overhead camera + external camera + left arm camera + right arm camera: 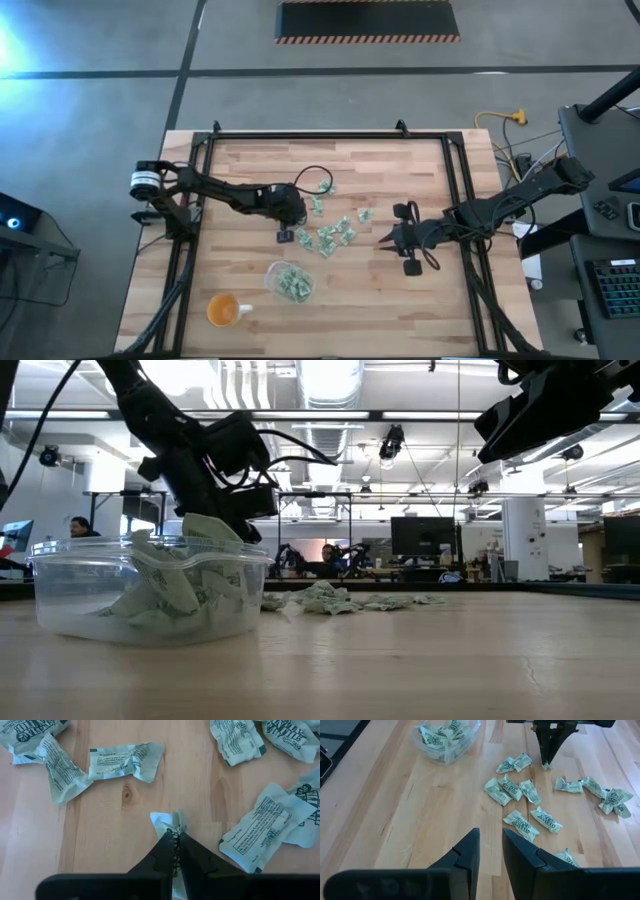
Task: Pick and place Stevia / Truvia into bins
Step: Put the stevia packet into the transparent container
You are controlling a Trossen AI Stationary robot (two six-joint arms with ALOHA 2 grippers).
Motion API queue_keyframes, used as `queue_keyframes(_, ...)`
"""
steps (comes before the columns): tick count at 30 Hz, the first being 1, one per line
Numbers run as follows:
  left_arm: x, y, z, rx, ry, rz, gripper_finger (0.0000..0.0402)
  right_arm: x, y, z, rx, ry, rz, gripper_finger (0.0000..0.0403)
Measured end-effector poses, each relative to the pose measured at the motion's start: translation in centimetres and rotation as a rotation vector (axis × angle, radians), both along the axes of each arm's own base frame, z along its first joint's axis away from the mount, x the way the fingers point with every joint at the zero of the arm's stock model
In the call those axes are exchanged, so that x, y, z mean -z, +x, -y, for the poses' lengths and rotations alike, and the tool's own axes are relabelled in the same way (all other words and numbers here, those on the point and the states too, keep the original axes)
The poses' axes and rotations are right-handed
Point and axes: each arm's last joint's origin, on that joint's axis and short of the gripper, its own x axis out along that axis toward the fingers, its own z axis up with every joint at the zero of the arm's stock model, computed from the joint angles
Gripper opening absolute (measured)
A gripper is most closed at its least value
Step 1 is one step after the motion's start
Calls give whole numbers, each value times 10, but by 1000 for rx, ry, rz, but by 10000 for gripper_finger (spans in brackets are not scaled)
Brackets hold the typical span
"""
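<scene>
Packet [167, 822] sits pinched by its edge in the left gripper's [175, 839] closed jaws, on the table beside the loose pile [335, 232]. That thin hold could slip during the carry to the bin [289, 281]. Right gripper [489, 851] waits nearby, jaws narrowly apart, empty.

The sweetener packets [124, 760] carry dark printing (blocks of fine lines and a logo-like mark), but none of it can be read; no other legible text, number or sign shows.

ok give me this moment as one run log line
left tool: shut on packet, at table level | right tool: idle, raised, jaws apart, empty | tub: partly filled | loose packets: remain on table
</scene>
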Motion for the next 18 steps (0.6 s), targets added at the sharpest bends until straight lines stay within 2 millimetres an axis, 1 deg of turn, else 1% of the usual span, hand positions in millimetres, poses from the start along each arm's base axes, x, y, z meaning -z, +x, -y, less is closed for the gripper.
queue_keyframes(3,-4,-1,1,-8,-1,11,7,0,0,0,0,0,1,72)
queue_keyframes(10,-30,-6,5,-100,34,99,7,0,0,0,0,1,3,72)
queue_keyframes(14,-47,-9,17,-65,31,165,8,0,0,0,0,2,4,72)
queue_keyframes(18,-59,-16,35,4,18,211,8,0,0,0,0,2,4,72)
